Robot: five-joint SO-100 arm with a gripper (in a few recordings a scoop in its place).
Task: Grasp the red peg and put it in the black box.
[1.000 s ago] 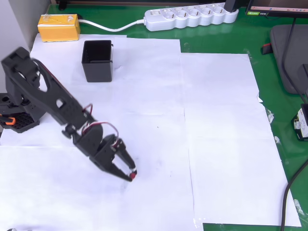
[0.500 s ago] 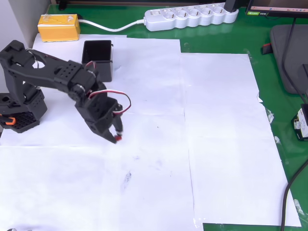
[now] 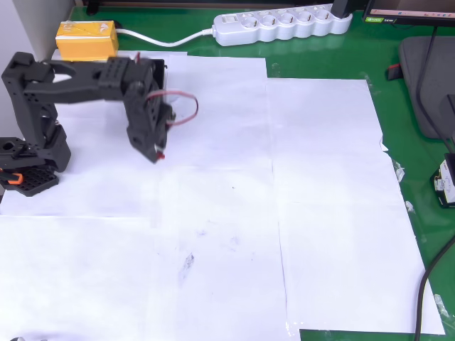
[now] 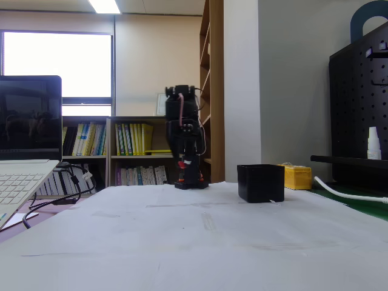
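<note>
The step in hand looks like the carry: the red peg [image 3: 161, 155] is off the paper, pinched at the tip of the gripper [image 3: 157, 154], and has yet to reach the black box [image 3: 163, 69]. In the overhead view the arm stretches across from its base at the left, and its wrist covers most of the box, so only the box's right edge peeks out near the far left corner of the white paper [image 3: 320, 199]. The fingertips sit a little nearer than the box. In the fixed view the gripper [image 4: 183, 162] hangs well above the table, left of the box [image 4: 260, 182], with a red speck at its tip.

The jaws are drawn nearly together, closed on the peg with no gap I can make out.

Next, I judge the tip must move farther back until it stands over the box's open mouth, then the jaws part. The mouth is small, so alignment matters.
</note>
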